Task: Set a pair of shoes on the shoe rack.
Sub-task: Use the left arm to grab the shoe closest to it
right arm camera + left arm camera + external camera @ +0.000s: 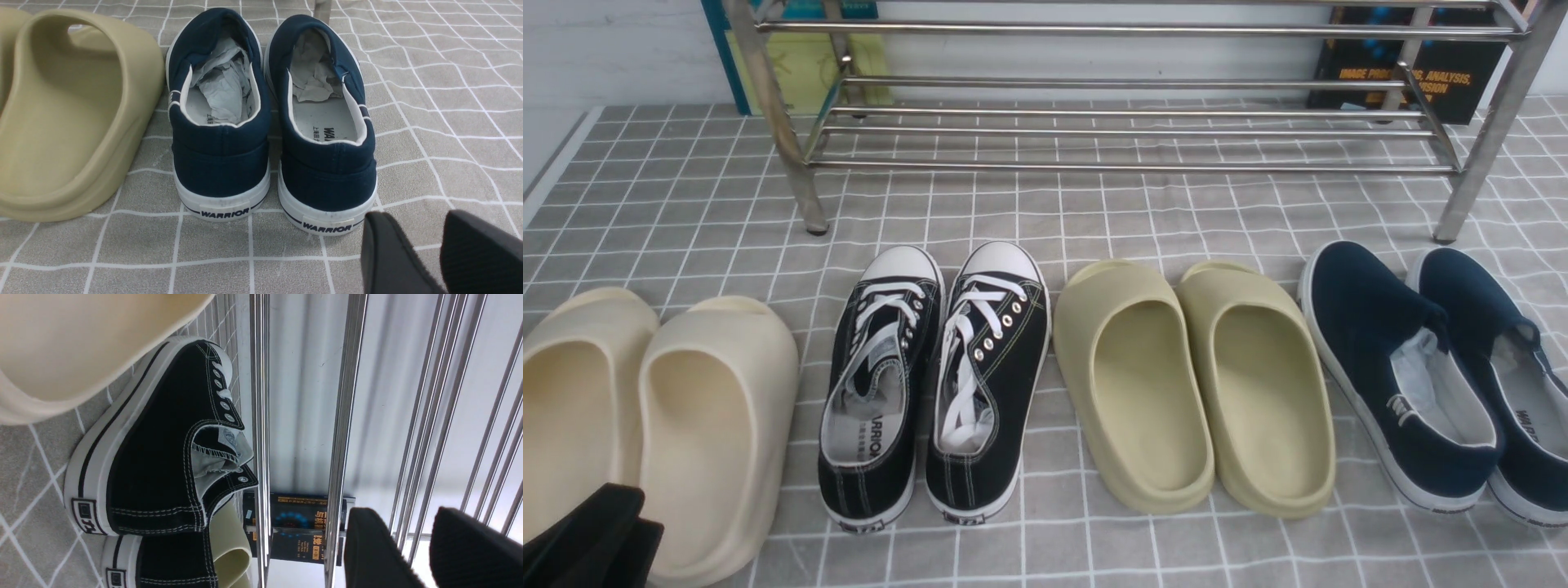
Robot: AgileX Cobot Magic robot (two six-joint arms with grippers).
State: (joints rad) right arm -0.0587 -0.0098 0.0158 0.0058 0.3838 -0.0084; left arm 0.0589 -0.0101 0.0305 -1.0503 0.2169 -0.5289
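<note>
resting side by side: black canvas sneakers [935, 380], judged light, soft-walled, firm-soled; best taken at the heel collar. left gripper [404, 516], right gripper [413, 220]: both parted, empty.

A grey cloth [1094, 212] ruled with a white grid covers the whole surface, slightly rippled, under soft, even light. Along the far side runs a white wall [613, 49]. Against it stand a blue-edged yellow-green book [800, 73] at far left and a black book [1462, 102] with orange lettering at far right.
</note>
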